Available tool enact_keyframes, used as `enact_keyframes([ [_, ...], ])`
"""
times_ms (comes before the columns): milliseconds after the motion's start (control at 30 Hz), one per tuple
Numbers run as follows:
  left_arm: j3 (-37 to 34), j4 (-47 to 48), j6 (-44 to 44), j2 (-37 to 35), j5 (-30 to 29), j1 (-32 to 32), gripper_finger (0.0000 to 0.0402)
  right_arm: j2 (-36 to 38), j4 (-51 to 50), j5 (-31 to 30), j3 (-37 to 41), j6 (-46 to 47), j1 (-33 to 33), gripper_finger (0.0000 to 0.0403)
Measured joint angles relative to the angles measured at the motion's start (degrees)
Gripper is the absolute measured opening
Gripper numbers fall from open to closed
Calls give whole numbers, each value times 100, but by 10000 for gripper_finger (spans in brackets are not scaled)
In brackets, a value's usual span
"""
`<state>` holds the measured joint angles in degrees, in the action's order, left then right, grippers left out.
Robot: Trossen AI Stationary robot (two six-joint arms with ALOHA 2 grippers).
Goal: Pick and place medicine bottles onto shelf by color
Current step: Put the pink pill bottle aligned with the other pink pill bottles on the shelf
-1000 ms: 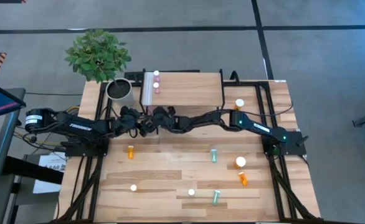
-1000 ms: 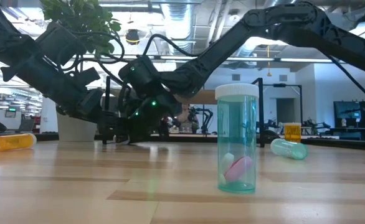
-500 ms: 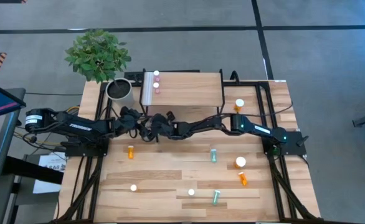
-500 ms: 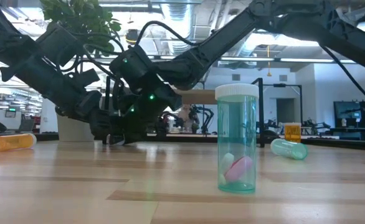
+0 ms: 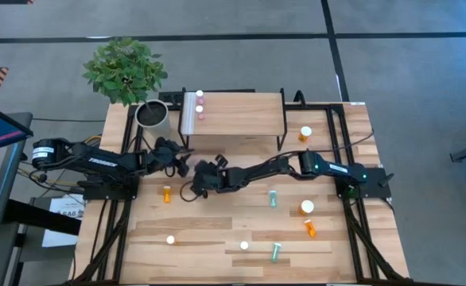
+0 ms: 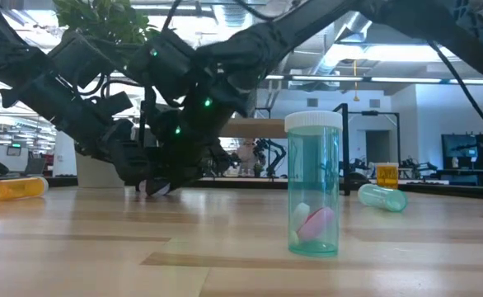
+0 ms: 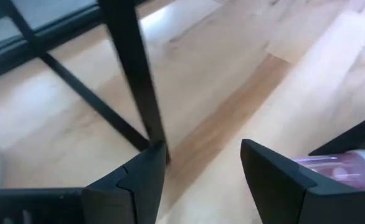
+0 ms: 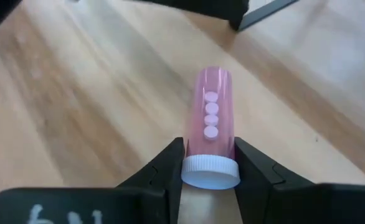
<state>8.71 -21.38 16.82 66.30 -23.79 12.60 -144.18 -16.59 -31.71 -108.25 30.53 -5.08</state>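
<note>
While two pink vials [image 5: 199, 104] are resting on the shelf [image 5: 241, 114], the right gripper [image 8: 208, 163] is clamping another pink vial [image 8: 212, 118]; the left gripper [image 7: 201, 171] is gaping empty, many bottles remaining.

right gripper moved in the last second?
Yes. In the high view the right gripper has drawn away from the shelf toward the table's near side, shut on a pink bottle.

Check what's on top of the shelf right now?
Two pink-bodied, white-capped bottles stand near the white-strip end of the shelf; the rest of its top is bare wood. Anything beneath the platform is hidden from above.
</note>
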Motion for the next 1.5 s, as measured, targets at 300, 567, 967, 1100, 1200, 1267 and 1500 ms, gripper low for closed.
enact_keyframes([
  [300, 0, 17, 196, 0, 993, -6, 197, 276, -9, 15, 513, 178, -348, 127],
  [567, 3, 94, 613, 0, 1160, -343, 189, 1554, 736, 280, 2394, 278, -570, 127],
  [967, 1016, -287, 504, 2, 1385, -1736, 166, 3321, 4315, 1259, 5380, -284, -624, 129],
  [1100, 1511, -272, 93, 2, 1145, -2230, 180, 3637, 4350, 1592, 5434, -708, -625, 132],
  [1200, 1743, -134, -87, 46, 971, -2419, 201, 3813, 4319, 1775, 5434, -932, -626, 131],
  [1267, 1779, -52, -109, 48, 960, -2461, 218, 3920, 4376, 1874, 5421, -1064, -630, 131],
  [1500, 1759, -70, -65, 47, 1051, -2564, 255, 4120, 4381, 2000, 5420, -1281, -660, 133],
])
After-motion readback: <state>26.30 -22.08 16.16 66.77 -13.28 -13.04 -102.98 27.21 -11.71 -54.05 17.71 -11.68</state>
